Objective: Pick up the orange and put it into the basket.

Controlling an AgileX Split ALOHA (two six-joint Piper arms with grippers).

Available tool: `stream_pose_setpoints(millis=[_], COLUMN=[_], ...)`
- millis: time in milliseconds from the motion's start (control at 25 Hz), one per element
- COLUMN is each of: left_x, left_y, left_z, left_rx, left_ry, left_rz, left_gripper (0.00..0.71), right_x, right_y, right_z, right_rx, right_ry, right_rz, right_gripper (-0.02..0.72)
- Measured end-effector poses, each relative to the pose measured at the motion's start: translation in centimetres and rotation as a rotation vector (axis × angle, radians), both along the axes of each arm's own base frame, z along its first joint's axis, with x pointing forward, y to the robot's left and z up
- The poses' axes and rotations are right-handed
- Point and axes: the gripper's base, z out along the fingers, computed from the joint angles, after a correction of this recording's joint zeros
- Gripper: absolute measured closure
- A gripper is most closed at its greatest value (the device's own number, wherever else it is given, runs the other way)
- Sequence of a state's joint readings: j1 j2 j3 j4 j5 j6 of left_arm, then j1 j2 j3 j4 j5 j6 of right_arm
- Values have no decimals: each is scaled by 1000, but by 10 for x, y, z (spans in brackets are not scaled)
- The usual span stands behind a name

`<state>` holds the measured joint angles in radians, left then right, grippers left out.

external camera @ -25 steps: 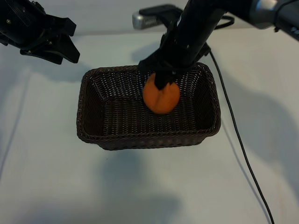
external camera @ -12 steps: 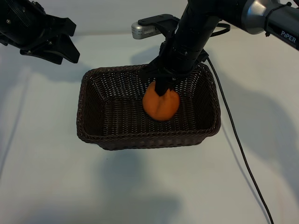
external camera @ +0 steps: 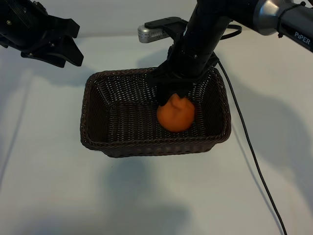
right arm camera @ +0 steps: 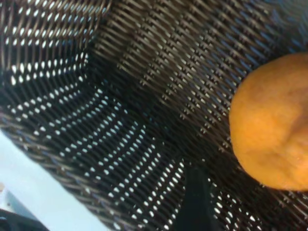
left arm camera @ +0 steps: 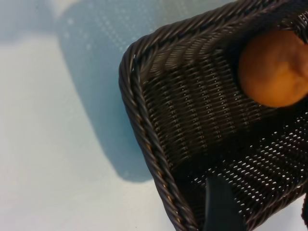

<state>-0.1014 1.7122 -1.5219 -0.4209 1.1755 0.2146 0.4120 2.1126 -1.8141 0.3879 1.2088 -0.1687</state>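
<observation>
On the pale tabletop (external camera: 49, 186) the dark brown woven wicker basket (external camera: 93, 139) sits nearest. The small round matte orange (external camera: 176, 113) lies inside it, toward its right half. Just above, the right claw (external camera: 176, 92) hangs spread apart, holding nothing. Risk: a finger could clip the fruit or snag the weave on lifting out. Far left, the left claw (external camera: 66, 49) waits, spread and empty.
</observation>
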Motion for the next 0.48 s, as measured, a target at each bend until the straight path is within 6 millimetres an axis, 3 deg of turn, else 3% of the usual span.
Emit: stream_pose_setpoints(millis=[280,480], left_x=[0,0], left_y=[0,0], left_z=[0,0], left_rx=[0,0], left_ry=[0,0], left_rz=[0,1], left_gripper=[266,266], right_x=[6,0], right_y=[3,-9], right_z=[45,84], right_rx=[56,75], right_ry=[-124,-221], right_rz=[2,-15], right_gripper=[158,155])
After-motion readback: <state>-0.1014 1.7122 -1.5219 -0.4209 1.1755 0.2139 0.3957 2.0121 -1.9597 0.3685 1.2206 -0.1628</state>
